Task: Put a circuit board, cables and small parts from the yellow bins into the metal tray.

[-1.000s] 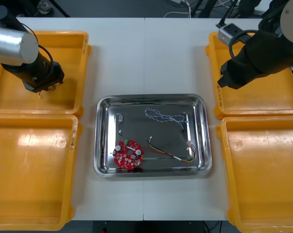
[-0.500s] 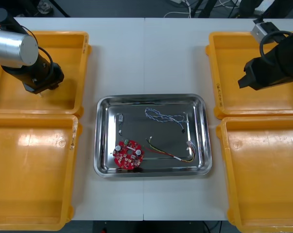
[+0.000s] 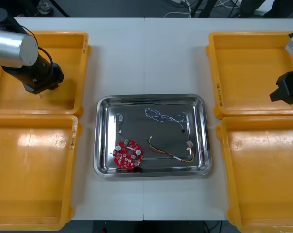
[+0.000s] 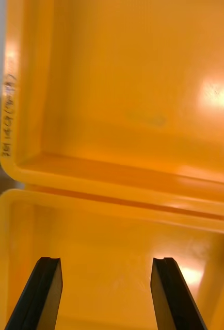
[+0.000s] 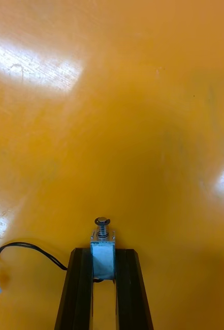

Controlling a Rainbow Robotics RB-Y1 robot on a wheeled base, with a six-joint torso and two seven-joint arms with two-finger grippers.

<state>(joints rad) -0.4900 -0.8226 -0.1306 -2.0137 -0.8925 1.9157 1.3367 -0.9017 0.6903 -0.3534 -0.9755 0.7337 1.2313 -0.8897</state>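
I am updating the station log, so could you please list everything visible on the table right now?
table: one, light, under everything.
yellow bins: four, yellow, two at each side.
metal tray: one, shiny, centre, between the bins.
circuit board: one, red, round, tray's near left.
twisted cable: one, blue and white, tray's far middle.
red and yellow cable: one, tray's near right.
small metal part: one, silver, tray's far left.
held small metal part: one, silver, over the far left bin.
thin black cable: one, trailing from the held part.
left hand: black fingers, shut on the held part.
right hand: black fingers, open, over the right bins.
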